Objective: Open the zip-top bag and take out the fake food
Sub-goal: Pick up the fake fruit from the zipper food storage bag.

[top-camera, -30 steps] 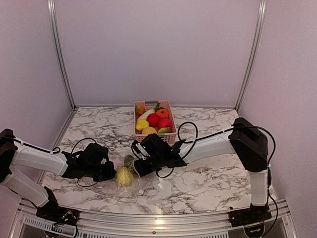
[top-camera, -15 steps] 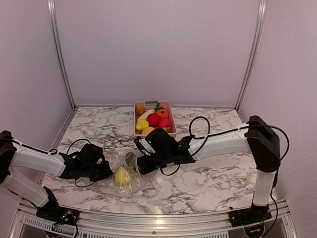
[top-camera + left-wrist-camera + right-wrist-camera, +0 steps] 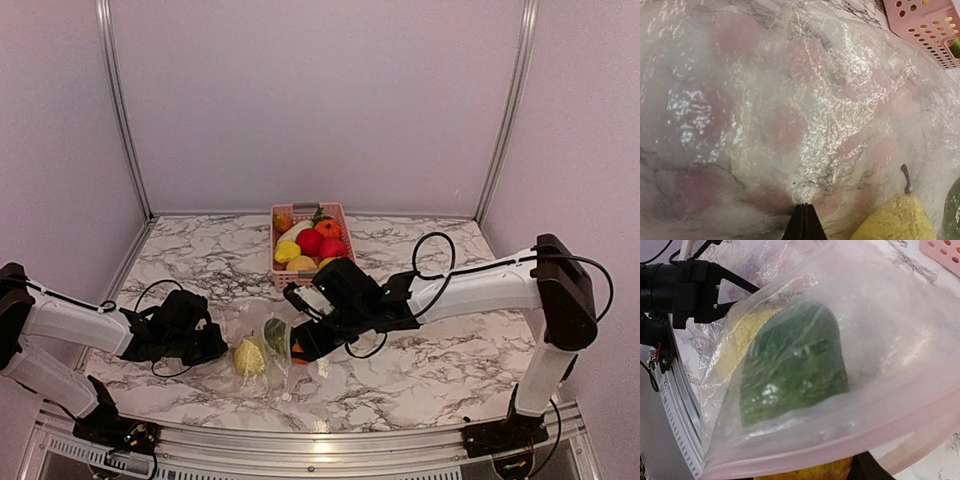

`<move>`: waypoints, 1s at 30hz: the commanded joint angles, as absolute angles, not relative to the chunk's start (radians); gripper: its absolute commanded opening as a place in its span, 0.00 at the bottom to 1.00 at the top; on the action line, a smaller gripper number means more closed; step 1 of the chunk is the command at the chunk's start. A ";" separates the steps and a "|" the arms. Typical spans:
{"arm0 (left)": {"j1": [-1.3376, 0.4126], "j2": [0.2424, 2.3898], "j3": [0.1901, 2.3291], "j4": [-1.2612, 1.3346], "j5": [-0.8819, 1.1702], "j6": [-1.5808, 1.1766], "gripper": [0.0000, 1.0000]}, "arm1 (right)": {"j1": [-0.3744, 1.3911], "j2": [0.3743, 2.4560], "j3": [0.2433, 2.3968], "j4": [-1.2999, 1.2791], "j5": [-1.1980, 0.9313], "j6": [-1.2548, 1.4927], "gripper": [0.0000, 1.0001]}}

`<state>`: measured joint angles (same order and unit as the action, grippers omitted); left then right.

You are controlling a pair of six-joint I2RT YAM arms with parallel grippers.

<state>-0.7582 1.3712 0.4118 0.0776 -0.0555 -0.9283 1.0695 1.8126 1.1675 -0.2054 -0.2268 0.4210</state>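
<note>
Resting on the marbled desk point(image 3: 430, 370), a clear crinkly plastic zip-top bag point(image 3: 262, 345) holds a yellow plastic pear point(image 3: 249, 357). Left hand point(image 3: 804, 212) pinches its limp, slippery film; right hand point(image 3: 303, 345) grips an orange item. Stiffer zip strip point(image 3: 840, 440) seems the safest hold.

No text, label, brand, number or sign can be read in any of the views. The zip-top bag point(image 3: 880, 340) is clear, crinkled plastic with faint pink dots. The pink basket point(image 3: 925, 35) also carries no writing on its wall.
</note>
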 commanded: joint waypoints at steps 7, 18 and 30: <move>-0.752 1.371 0.387 0.045 -0.071 -0.927 0.00 | 1.071 1.663 1.111 -0.325 -0.245 0.386 0.43; -0.752 1.347 0.429 0.006 -0.070 -0.906 0.00 | 1.018 1.500 1.022 -0.397 -0.210 0.405 0.43; -0.752 1.303 0.472 -0.047 -0.074 -0.882 0.00 | 0.880 1.414 1.049 -0.400 -0.224 0.374 0.43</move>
